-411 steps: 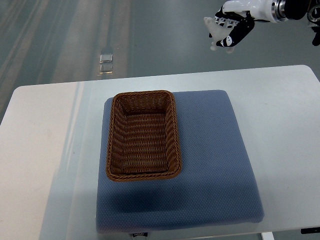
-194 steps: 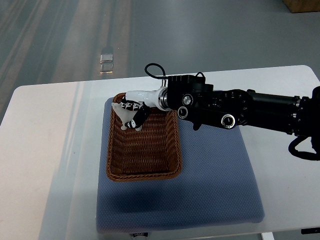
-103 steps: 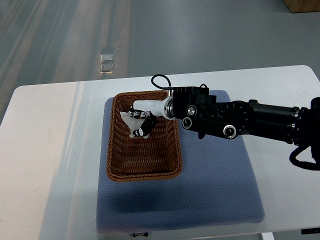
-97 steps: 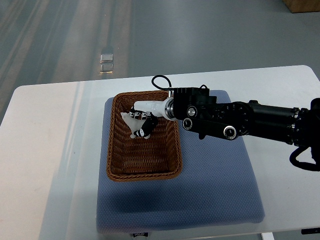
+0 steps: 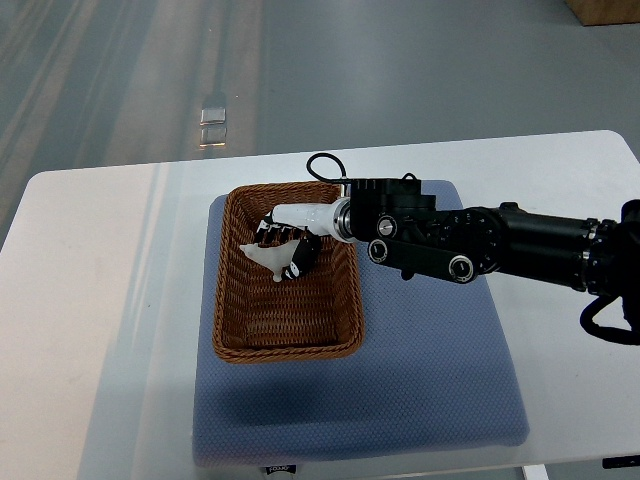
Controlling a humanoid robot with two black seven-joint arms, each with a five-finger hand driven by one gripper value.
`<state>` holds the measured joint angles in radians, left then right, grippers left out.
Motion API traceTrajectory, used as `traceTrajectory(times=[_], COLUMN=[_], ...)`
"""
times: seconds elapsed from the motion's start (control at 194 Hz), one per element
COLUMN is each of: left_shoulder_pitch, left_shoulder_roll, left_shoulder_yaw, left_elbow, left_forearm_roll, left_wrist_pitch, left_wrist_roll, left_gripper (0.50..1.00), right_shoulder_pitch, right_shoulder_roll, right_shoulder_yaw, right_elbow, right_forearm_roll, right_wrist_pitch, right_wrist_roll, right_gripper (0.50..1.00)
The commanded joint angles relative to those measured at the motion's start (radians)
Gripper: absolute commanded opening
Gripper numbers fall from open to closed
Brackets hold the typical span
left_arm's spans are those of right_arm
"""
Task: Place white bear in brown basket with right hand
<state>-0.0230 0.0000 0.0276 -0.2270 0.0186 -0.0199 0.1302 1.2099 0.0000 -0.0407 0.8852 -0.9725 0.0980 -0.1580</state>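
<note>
The brown wicker basket (image 5: 232, 318) stands on the left part of a blue cushion. My right arm comes in from the right edge and reaches over the basket's far right rim. My right hand (image 5: 285, 245) is inside the basket's upper half, its black-tipped fingers opening to let go of the small white bear (image 5: 264, 256). The bear sits low over the basket floor, partly hidden by the fingers. I cannot tell whether it touches the floor. The left arm is out of view.
The blue cushion (image 5: 420, 370) lies on a white table (image 5: 90, 300). The table's far edge runs just behind the basket, with grey floor beyond. A brown box corner (image 5: 605, 10) shows at the top right.
My right hand came in from the top right with the bear, moved over the basket and lowered into its upper half. In the last half second it shifted slightly right and down.
</note>
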Motion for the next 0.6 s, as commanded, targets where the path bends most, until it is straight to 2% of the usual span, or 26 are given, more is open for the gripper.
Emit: traceTrajectory(times=[0.0,0.139,0.227,0.356,0.49,0.593], left_shoulder_pitch=[0.000,0.000,0.000,0.000,0.000,0.000], left_shoulder_roll=[0.000,0.000,0.000,0.000,0.000,0.000], left_shoulder_yaw=[0.000,0.000,0.000,0.000,0.000,0.000], left_elbow=[0.000,0.000,0.002,0.000,-0.002,-0.002], left_forearm_roll=[0.000,0.000,0.000,0.000,0.000,0.001], left_wrist_pitch=[0.000,0.000,0.000,0.000,0.000,0.000], left_wrist_roll=[-0.001,0.000,0.000,-0.001,0.000,0.000], left_gripper=[1.000,1.000,1.000,1.000,1.000,1.000], right_shoulder_pitch=[0.007,0.036,0.043,0.019,-0.102,-0.224], right_shoulder_roll=[0.000,-0.002,-0.041,-0.100,-0.163,-0.160], right_shoulder_yaw=[0.013,0.045,0.101,0.344,0.613,0.871], right_elbow=[0.001,0.001,0.008,0.011,-0.003,-0.006], right_forearm_roll=[0.002,0.014,0.025,0.089,0.222,0.350], right_wrist_pitch=[0.002,0.006,0.012,0.012,0.006,0.006], right_wrist_roll=[0.000,0.000,0.008,0.068,0.101,0.126], right_gripper=[0.850,0.864,0.881,0.885,0.899,0.913])
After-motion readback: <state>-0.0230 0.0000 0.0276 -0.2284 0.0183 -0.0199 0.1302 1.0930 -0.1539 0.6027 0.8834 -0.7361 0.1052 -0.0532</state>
